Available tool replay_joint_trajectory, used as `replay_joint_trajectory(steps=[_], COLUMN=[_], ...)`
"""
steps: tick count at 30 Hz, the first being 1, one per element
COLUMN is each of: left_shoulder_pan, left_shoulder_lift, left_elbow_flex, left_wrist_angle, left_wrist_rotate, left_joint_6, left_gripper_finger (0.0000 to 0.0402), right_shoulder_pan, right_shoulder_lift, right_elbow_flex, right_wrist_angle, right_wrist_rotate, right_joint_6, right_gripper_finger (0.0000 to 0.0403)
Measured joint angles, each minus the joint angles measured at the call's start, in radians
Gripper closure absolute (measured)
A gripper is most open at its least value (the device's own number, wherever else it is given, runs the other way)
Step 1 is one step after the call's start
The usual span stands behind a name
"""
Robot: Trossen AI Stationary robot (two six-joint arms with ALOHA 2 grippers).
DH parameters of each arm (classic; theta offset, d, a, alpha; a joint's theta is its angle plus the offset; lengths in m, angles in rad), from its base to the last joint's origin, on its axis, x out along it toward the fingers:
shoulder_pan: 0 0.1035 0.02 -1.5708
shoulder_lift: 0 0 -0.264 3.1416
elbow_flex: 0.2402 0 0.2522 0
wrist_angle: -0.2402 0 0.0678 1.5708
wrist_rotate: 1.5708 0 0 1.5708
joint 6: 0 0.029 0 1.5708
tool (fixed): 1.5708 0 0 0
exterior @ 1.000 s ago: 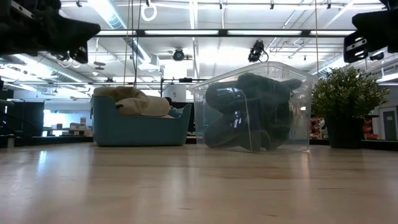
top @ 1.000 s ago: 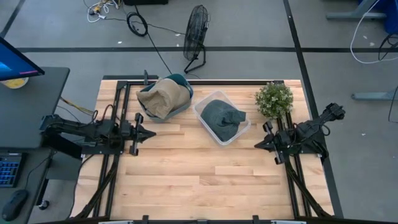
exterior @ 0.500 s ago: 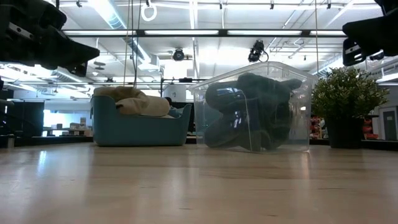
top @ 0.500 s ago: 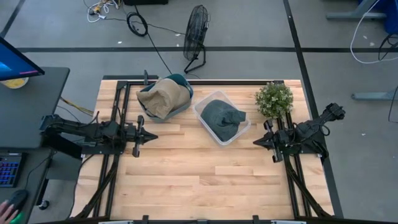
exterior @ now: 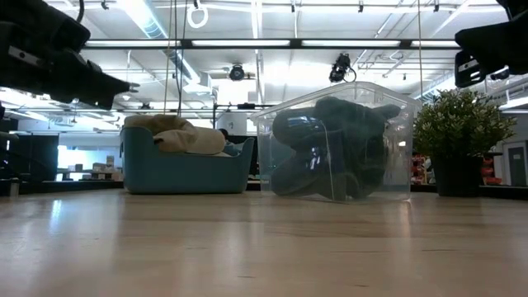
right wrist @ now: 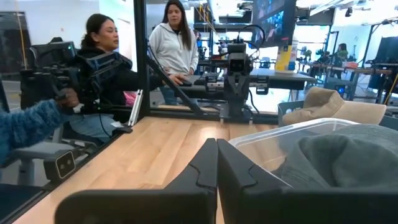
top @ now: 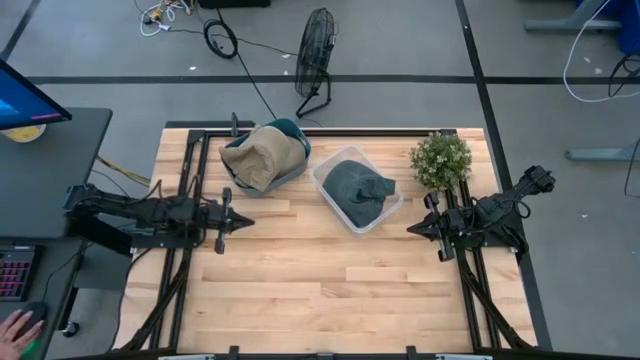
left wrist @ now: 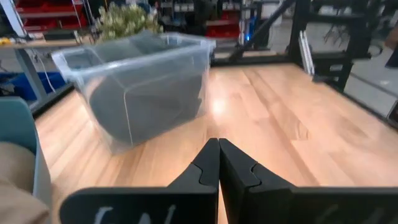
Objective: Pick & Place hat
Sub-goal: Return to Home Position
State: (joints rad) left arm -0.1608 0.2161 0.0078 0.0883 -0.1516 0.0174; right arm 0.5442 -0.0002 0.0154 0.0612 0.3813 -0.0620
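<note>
A dark grey hat (top: pixel 358 188) lies crumpled inside a clear plastic bin (top: pixel 387 212) at the table's far middle; it also shows in the low view (exterior: pixel 330 148) and right wrist view (right wrist: pixel 348 158). A tan hat (top: pixel 262 158) rests in a teal basket (top: pixel 293 127) left of the bin. My left gripper (top: pixel 247 221) hovers shut above the table's left side, its fingers together in the left wrist view (left wrist: pixel 219 163). My right gripper (top: pixel 410 229) hovers shut at the table's right side, right of the bin; its fingers meet in the right wrist view (right wrist: pixel 217 163).
A potted plant (top: pixel 440 160) stands at the far right, close behind my right arm. A floor fan (top: pixel 316 45) stands beyond the far edge. People stand and sit beyond the table's left side (right wrist: pixel 171 46). Bare wood (top: pixel 330 290) spans the near half.
My left gripper has sunk a little. My right gripper has barely shifted. Hats, bin and basket have stayed put.
</note>
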Motion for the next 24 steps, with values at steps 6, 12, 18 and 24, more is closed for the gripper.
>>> replay_joint_trajectory(steps=[6, 12, 18, 24], left_shoulder_pan=[0.000, 0.000, 0.000, 0.000], left_shoulder_lift=[0.000, 0.000, 0.000, 0.000], left_elbow_flex=[0.000, 0.000, 0.000, 0.000], left_wrist_angle=[-0.044, -0.043, -0.044, -0.044], left_wrist_rotate=[0.002, 0.001, 0.001, 0.000], left_joint_6=[-0.013, -0.085, -0.084, -0.085], left_gripper_finger=[0.0399, 0.0399, 0.0399, 0.0399], right_shoulder_pan=[0.000, 0.000, 0.000, 0.000], right_shoulder_lift=[0.000, 0.000, 0.000, 0.000], right_elbow_flex=[0.000, 0.000, 0.000, 0.000], right_wrist_angle=[0.000, 0.000, 0.000, 0.000], right_wrist_rotate=[0.000, 0.000, 0.000, 0.000], right_joint_6=[0.000, 0.000, 0.000, 0.000], right_gripper_finger=[0.0399, 0.0399, 0.0399, 0.0390])
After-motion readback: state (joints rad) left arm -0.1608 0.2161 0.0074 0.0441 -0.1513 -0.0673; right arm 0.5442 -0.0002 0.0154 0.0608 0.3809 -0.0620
